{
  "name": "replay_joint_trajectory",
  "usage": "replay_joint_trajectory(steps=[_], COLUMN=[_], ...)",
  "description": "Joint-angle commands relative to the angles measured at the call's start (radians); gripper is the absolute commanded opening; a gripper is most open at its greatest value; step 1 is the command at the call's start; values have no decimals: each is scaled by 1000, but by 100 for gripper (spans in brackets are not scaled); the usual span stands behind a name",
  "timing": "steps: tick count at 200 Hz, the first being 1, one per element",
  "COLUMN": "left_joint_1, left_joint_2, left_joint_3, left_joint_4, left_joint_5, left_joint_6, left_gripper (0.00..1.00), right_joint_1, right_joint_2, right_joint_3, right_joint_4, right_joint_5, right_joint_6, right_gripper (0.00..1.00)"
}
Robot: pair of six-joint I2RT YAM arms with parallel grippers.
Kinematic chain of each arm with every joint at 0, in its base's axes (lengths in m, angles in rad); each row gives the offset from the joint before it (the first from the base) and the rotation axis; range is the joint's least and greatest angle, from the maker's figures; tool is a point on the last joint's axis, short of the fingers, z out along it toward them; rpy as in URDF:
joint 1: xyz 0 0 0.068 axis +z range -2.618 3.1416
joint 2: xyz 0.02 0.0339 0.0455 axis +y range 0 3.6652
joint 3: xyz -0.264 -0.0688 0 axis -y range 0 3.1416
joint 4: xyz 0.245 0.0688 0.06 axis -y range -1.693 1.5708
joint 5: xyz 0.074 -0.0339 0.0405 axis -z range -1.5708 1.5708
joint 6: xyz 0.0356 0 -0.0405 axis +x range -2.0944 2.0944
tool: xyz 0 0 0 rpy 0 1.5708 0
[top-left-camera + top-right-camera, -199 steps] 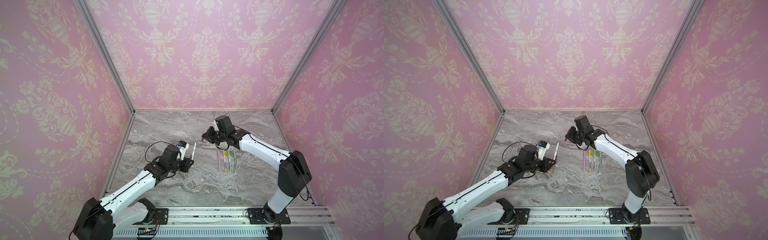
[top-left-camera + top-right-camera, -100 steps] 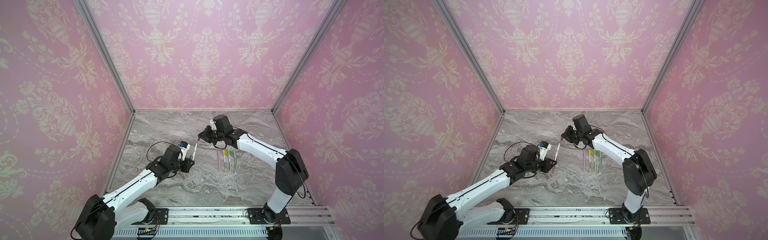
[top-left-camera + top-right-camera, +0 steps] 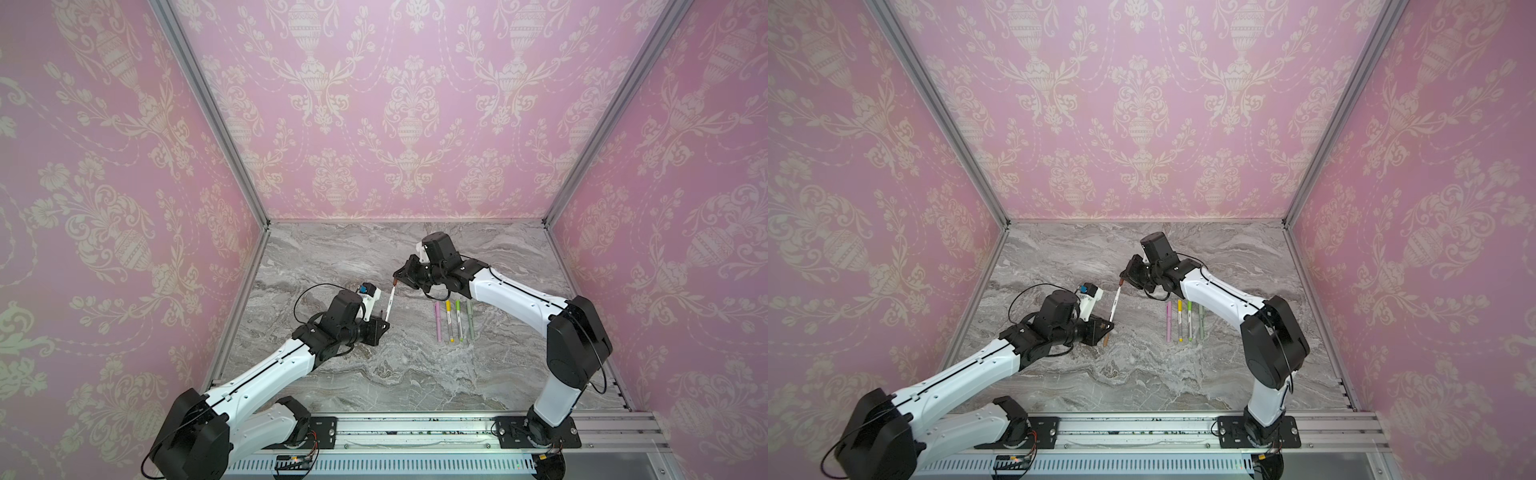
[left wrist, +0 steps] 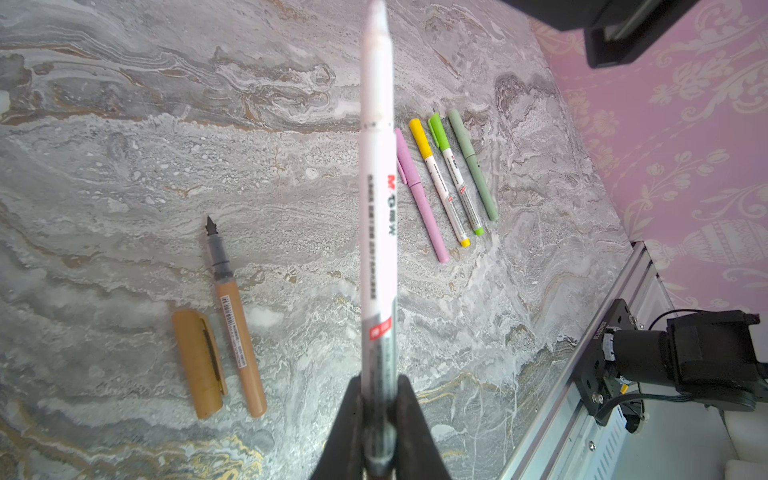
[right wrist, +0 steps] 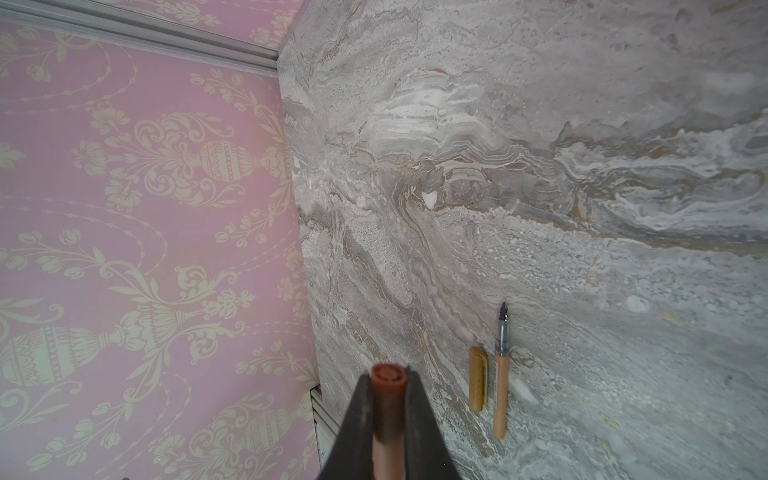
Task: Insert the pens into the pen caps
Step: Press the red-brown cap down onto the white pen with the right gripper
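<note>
My left gripper (image 3: 383, 322) (image 4: 377, 384) is shut on the lower end of a white-barrelled pen (image 3: 390, 302) (image 4: 377, 208), which points up and away. Above it my right gripper (image 3: 397, 279) (image 5: 387, 376) is shut on the brown pen cap (image 3: 395, 283) (image 5: 387, 384). In both top views the cap meets the pen's tip (image 3: 1120, 284); I cannot tell whether the tip is inside. An uncapped tan pen (image 4: 235, 328) (image 5: 501, 374) lies on the table beside its tan cap (image 4: 198, 363) (image 5: 478, 380).
Four capped pens lie in a row right of centre: pink (image 3: 437, 320), yellow-capped (image 3: 449, 319), green-capped (image 3: 459, 318) and sage (image 3: 470, 318). The marble table (image 3: 415, 374) is walled in pink on three sides. A metal rail (image 3: 415, 430) runs along the front edge.
My right gripper has carried the brown cap leftward until it meets the tip of the white pen. The left gripper has held the pen almost still.
</note>
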Motion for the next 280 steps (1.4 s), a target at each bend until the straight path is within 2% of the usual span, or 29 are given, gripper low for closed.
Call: replay_joint_trajectory(steps=[1,180,280], left_joint_1=[-5,-5,-5], left_joint_2=[-10,-24,-54], left_joint_3=[16,19,18], left_joint_4=[17,23,48], left_joint_5=[-15,-36,-38], left_joint_6=[24,10,-22], left_gripper=[0,0,0], right_joint_1=[13,34,92], right_joint_2=[-8,-69,-74], right_joint_3=[21,9,16], right_joint_4=[-4,-67,-110], right_joint_5=[-13,-8,72], right_joint_6=[-14,-102,-173], right_gripper=[0,0,0])
